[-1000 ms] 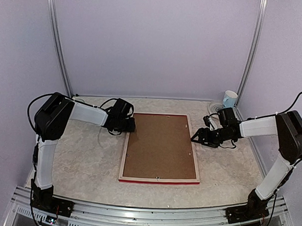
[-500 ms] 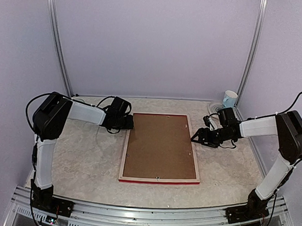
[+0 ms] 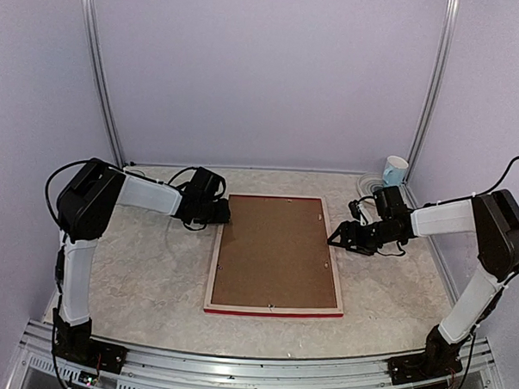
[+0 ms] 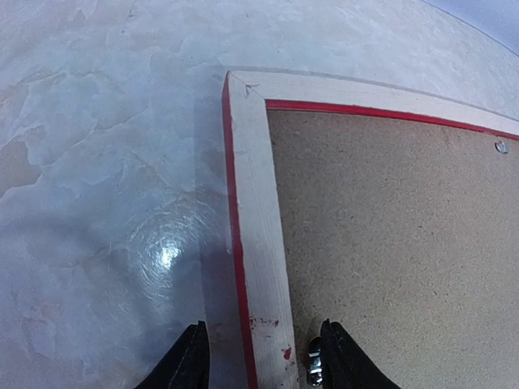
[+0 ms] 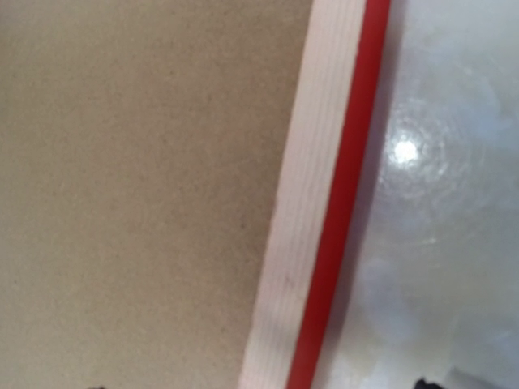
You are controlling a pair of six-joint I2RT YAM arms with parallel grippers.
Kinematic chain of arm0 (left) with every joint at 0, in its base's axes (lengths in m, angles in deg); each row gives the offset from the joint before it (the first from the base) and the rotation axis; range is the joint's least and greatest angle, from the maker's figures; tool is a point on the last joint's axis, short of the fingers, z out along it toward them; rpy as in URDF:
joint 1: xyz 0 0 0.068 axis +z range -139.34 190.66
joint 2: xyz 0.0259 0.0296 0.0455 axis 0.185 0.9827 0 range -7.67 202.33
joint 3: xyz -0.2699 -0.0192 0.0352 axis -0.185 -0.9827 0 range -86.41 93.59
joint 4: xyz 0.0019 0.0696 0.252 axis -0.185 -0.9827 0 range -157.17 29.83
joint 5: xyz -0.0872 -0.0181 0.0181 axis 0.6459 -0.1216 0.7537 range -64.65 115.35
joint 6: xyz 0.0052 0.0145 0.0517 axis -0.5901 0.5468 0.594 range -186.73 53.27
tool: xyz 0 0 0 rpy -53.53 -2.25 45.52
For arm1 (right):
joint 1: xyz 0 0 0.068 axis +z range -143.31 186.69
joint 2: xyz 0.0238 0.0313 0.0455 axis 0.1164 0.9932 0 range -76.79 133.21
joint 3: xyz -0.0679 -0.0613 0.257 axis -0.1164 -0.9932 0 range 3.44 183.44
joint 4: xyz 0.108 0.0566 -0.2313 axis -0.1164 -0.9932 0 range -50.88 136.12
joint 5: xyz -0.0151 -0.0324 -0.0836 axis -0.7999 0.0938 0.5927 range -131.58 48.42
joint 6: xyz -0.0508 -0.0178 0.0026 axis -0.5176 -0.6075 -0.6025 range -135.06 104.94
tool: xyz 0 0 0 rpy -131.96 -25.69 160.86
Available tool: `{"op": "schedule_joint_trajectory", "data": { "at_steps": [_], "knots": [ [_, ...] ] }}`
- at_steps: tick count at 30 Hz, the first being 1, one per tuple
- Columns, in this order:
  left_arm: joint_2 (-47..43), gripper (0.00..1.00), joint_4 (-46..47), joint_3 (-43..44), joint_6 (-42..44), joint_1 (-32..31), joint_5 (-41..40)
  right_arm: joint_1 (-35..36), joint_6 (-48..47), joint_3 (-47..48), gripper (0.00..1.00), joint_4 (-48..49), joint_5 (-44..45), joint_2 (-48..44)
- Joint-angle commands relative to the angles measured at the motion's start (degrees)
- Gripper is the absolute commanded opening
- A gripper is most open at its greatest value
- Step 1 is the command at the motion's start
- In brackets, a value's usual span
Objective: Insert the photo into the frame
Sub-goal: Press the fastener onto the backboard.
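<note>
The frame (image 3: 215, 270) lies face down mid-table, pale wood back up, thin red edges showing. The brown backing board (image 3: 274, 251) sits inside it. The photo is hidden or out of view. My left gripper (image 3: 227, 212) is open at the frame's left side near the far corner. In the left wrist view its jaws (image 4: 263, 365) straddle the wood rail (image 4: 255, 203), one finger over the table, the other over the board (image 4: 389, 243) beside a metal tab (image 4: 314, 365). My right gripper (image 3: 333, 239) is open at the frame's right rail (image 5: 312, 203); its fingertips barely show at the bottom edge.
A white and blue mug (image 3: 396, 170) stands at the far right corner with cables (image 3: 367, 186) beside it. Metal posts rise at the back left and back right. Purple walls close in the marbled table (image 3: 144, 267).
My left gripper has drawn back slightly to the left along the frame's far-left corner. The right gripper has barely shifted. The frame has not moved.
</note>
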Motion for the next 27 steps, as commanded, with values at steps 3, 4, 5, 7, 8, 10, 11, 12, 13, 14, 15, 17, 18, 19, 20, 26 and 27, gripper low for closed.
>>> {"op": "schedule_joint_trajectory", "data": {
  "at_steps": [3, 4, 5, 7, 8, 10, 11, 12, 13, 14, 15, 17, 18, 19, 20, 26, 27],
  "knots": [
    [1.15, 0.46, -1.9, 1.91, 0.07, 0.08, -0.28, -0.43, 0.05, 0.05, 0.81, 0.64, -0.5, 0.53],
    [1.25, 0.46, -1.98, 2.02, 0.16, 0.08, -0.1, -0.43, 0.1, -0.01, 0.81, 0.68, -0.51, 0.54],
    [1.29, 0.46, -1.93, 1.99, 0.17, 0.04, 0.13, -0.43, 0.09, 0.02, 0.81, 0.67, -0.51, 0.61],
    [1.43, 0.47, -1.99, 1.99, 0.35, -0.13, 0.47, -0.43, 0.08, 0.13, 0.81, 0.72, -0.64, 0.71],
    [1.45, 0.46, -2.1, 2.1, 0.47, -0.24, 0.61, -0.43, 0.13, 0.06, 0.81, 0.73, -0.68, 0.72],
    [1.87, 0.47, -3.03, 2.62, 0.6, -0.4, 0.29, -0.43, 0.11, 0.13, 0.81, 0.73, -0.68, 0.81],
    [2.1, 0.46, -3.57, 3.01, 0.73, -0.48, 0.06, -0.43, 0.07, 0.14, 0.81, 0.75, -0.68, 0.81],
    [2.47, 0.46, -4.37, 3.26, 0.84, -0.53, -0.24, -0.43, 0.06, 0.11, 0.81, 0.73, -0.76, 0.76],
    [2.61, 0.46, -4.79, 3.55, 0.82, -0.61, -0.67, -0.43, 0.13, 0.13, 0.81, 0.75, -0.73, 0.73],
    [2.81, 0.46, -5.23, 3.8, 0.91, -0.7, -1.02, -0.43, 0.08, 0.1, 0.81, 0.75, -0.7, 0.72],
    [2.98, 0.46, -5.39, 3.99, 0.96, -0.77, -1.22, -0.43, 0.11, 0.03, 0.81, 0.73, -0.69, 0.72],
    [3.18, 0.46, -5.48, 4.17, 1.09, -0.95, -1.13, -0.43, 0.08, 0.1, 0.81, 0.8, -0.81, 0.79],
    [3.27, 0.46, -5.73, 4.38, 1.18, -0.97, -1.06, -0.43, 0.13, 0.09, 0.81, 0.86, -0.85, 0.81],
    [3.58, 0.44, -6.33, 4.73, 1.14, -1.05, -1.18, -0.43, 0.11, 0.07, 0.81, 0.82, -0.92, 0.81],
    [3.83, 0.44, -6.89, 5.26, 1.2, -1.1, -1.4, -0.43, 0.13, 0.11, 0.81, 0.74, -0.94, 0.76],
    [4.36, 0.42, -7.76, 5.74, 1.23, -1.23, -2.26, -0.43, 0.03, 0.16, 0.81, 0.65, -0.92, 0.61],
    [4.2, 0.42, -7.66, 5.64, 1.15, -1.17, -2.34, -0.43, -0.02, 0.17, 0.81, 0.71, -0.94, 0.67]
  ]
}}
